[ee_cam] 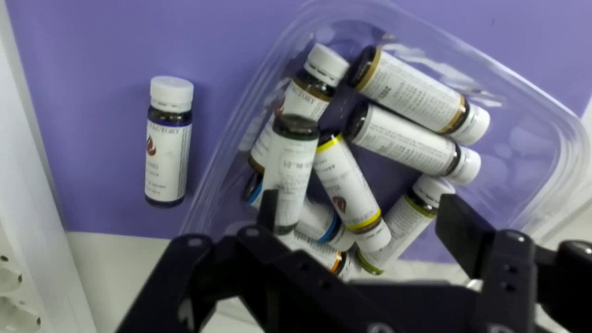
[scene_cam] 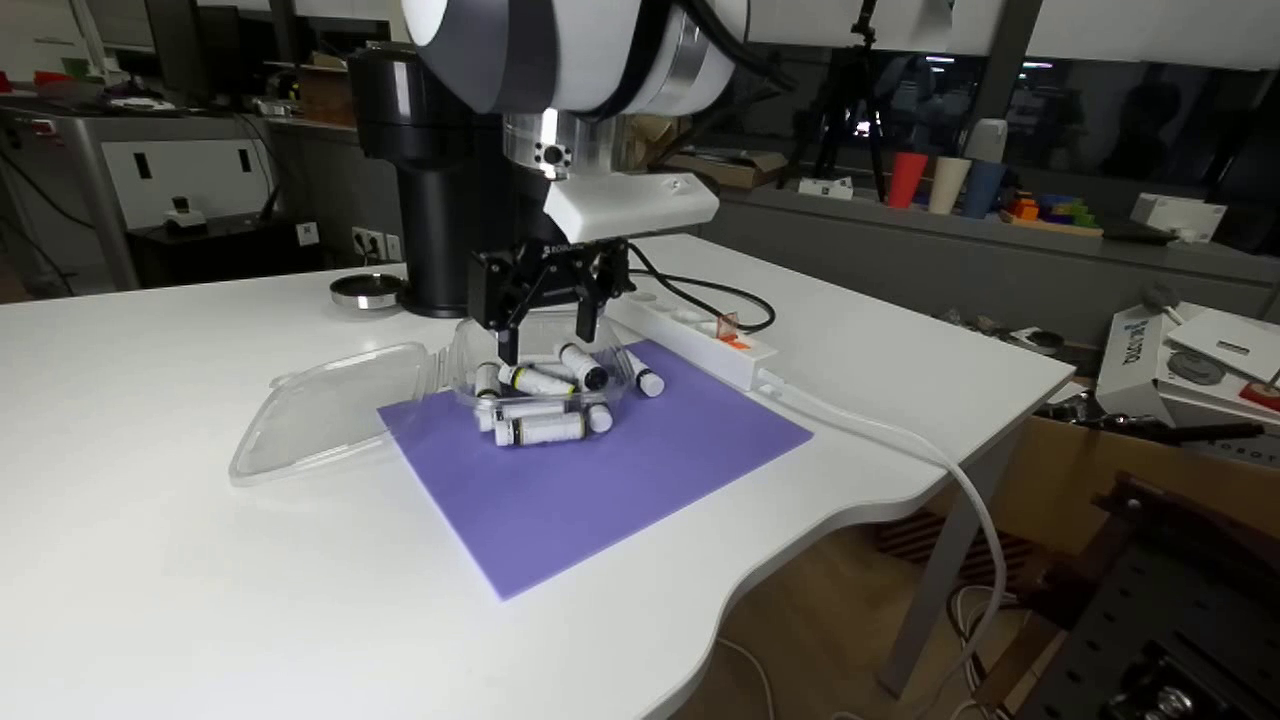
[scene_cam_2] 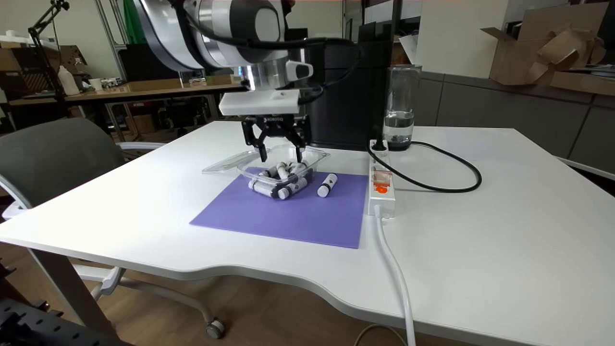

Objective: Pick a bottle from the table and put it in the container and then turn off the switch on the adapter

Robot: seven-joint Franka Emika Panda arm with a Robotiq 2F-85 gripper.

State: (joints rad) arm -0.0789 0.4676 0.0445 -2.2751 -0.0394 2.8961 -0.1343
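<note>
One bottle (ee_cam: 169,143) out, tool (scene_cam_2: 281,156) spread wide above the container (ee_cam: 518,129)

The loose bottle lies on its side on the mat (scene_cam_2: 288,218), between the container and the adapter (scene_cam: 690,338), touching neither. Whether it is the one meant I cannot tell; if so, it is round and unbraced, and a glancing finger could roll it away. The other bottles (ee_cam: 349,180) lie jumbled in the container, a leaning bottle (ee_cam: 290,166) propped on them, so anything let go on top may slide off or tip over the wall. The container looks light; a snagged rim would probably drag it across the counter (scene_cam_2: 480,240). Farther out, the switch (scene_cam_2: 382,188) on the adapter is small, beside what looks like a clear guard (scene_cam: 728,325); a finger coming in askew could miss it, catch the guard or shove the adapter. The cord (scene_cam_2: 451,191) looping nearby could be hooked too.

The tool's fingers (ee_cam: 462,236) stand far apart over the jumble with nothing gripped between them. In the wrist view one fingertip overlaps the leaning bottle; whether they touch I cannot tell.
</note>
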